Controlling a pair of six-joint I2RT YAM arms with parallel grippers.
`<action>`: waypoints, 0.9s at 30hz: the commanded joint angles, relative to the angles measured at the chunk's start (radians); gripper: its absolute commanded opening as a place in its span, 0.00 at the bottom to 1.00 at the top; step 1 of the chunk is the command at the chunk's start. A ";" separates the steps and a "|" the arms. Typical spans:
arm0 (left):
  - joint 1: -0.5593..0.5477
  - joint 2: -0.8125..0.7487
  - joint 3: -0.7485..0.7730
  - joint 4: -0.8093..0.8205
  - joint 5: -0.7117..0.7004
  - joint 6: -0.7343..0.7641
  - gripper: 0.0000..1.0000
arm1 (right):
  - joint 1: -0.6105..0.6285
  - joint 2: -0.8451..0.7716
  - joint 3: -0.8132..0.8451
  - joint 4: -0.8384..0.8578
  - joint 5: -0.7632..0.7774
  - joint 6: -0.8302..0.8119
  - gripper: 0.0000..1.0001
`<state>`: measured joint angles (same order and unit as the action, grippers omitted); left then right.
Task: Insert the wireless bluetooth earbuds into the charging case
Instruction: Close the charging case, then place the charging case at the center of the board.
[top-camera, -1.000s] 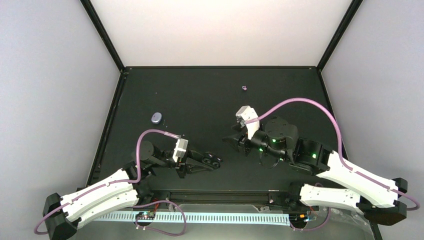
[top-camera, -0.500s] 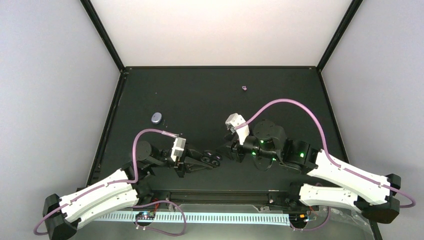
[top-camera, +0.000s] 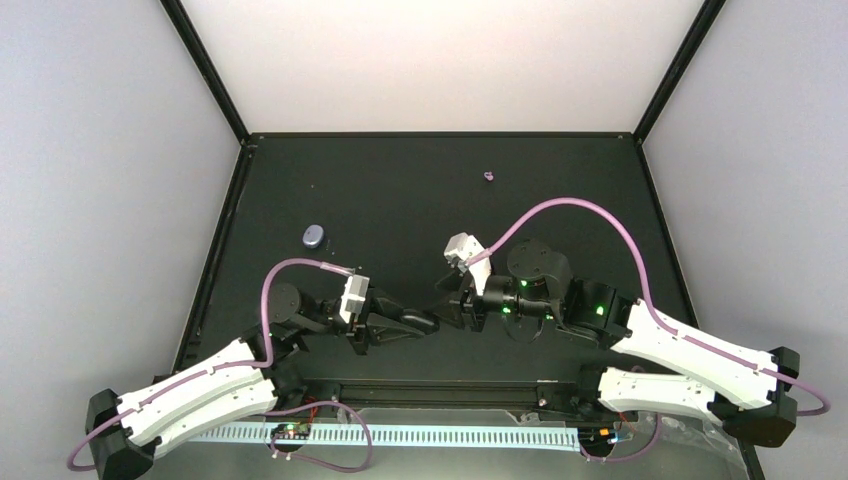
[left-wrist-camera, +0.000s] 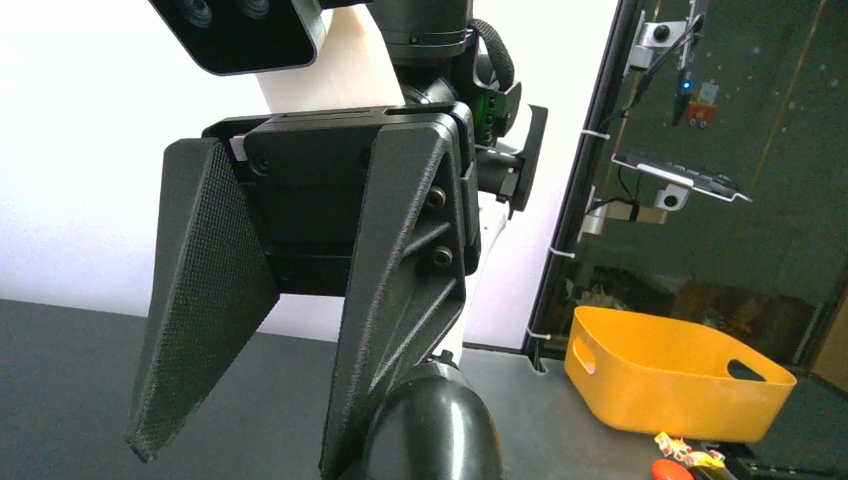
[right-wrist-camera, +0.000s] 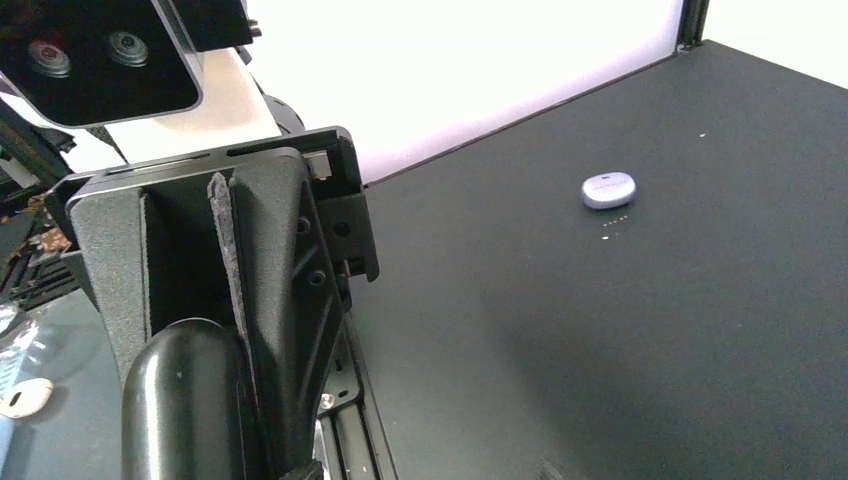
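Note:
A pale lavender-grey pebble lies at the table's left; it also shows in the right wrist view (right-wrist-camera: 608, 189). One tiny purple earbud (top-camera: 488, 176) lies far back, right of centre; the other is out of view. My left gripper (top-camera: 428, 322) and right gripper (top-camera: 446, 300) point at each other, tips almost meeting, near the front middle. The left wrist view shows the right gripper (left-wrist-camera: 240, 452) with its fingers apart and empty. The right wrist view shows the left gripper (right-wrist-camera: 245, 440) closed around the charging case. The case is glossy black, rounded and shut.
Tiny specks (right-wrist-camera: 612, 229) lie just beside the pebble. A yellow bin (left-wrist-camera: 680, 375) stands beyond the table's right edge, past a black frame post (left-wrist-camera: 590, 200). A metal rail (right-wrist-camera: 350, 430) runs along the near edge. White walls close in the back and sides.
My right gripper has moved left and nearer, up to the left gripper's tip. The left gripper has stayed in place, and the open black case it holds has been shut. Pebble and earbud have not moved.

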<state>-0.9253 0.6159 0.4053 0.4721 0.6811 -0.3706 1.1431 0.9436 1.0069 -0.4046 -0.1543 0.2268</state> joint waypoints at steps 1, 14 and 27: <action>-0.007 -0.010 0.030 0.034 -0.009 0.004 0.02 | -0.004 -0.005 -0.004 0.043 -0.065 0.012 0.55; -0.007 -0.022 0.031 -0.072 -0.177 0.010 0.01 | -0.005 -0.128 -0.066 0.047 0.468 0.094 0.56; 0.325 0.531 0.341 -0.380 -0.332 -0.292 0.01 | -0.021 -0.133 -0.241 -0.009 0.624 0.237 0.61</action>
<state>-0.7326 0.9512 0.6651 0.1543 0.2264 -0.5022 1.1259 0.8047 0.7986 -0.4049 0.4435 0.3996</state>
